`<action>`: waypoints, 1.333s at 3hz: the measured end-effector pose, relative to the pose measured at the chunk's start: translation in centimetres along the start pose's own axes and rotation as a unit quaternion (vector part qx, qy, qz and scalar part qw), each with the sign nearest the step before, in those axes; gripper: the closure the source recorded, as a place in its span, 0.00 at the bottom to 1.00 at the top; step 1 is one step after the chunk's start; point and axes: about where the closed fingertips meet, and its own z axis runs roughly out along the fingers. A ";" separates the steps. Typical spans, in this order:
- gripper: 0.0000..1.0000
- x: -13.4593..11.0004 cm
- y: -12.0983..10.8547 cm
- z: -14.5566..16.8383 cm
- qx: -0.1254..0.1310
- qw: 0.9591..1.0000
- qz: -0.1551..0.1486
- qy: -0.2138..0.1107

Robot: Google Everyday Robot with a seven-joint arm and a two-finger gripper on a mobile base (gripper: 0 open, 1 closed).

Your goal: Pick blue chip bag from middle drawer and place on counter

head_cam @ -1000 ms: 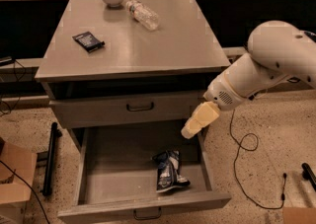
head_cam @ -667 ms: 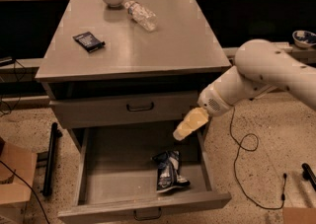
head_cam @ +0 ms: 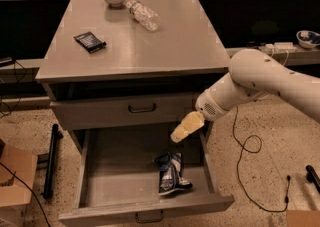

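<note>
My end effector (head_cam: 186,127) hangs over the right rear of the open middle drawer (head_cam: 115,171); wide or narrow, I cannot tell. The blue chip bag (head_cam: 171,173) lies on the drawer floor below it, nearer the drawer front, its long axis running front to back.

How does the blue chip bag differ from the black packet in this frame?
The blue chip bag lies in the open middle drawer; the black packet lies on the counter. The bag is crumpled, the packet flat. The bag is dark blue with white markings, the packet black. Both are small and neither is held; the gripper hovers over the drawer, above the bag.
</note>
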 end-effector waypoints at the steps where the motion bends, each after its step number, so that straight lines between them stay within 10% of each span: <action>1: 0.00 0.4 -0.2 0.9 -0.003 1.000 0.011 0.012; 4: 0.00 7.4 -5.3 12.7 -0.008 0.986 0.132 0.101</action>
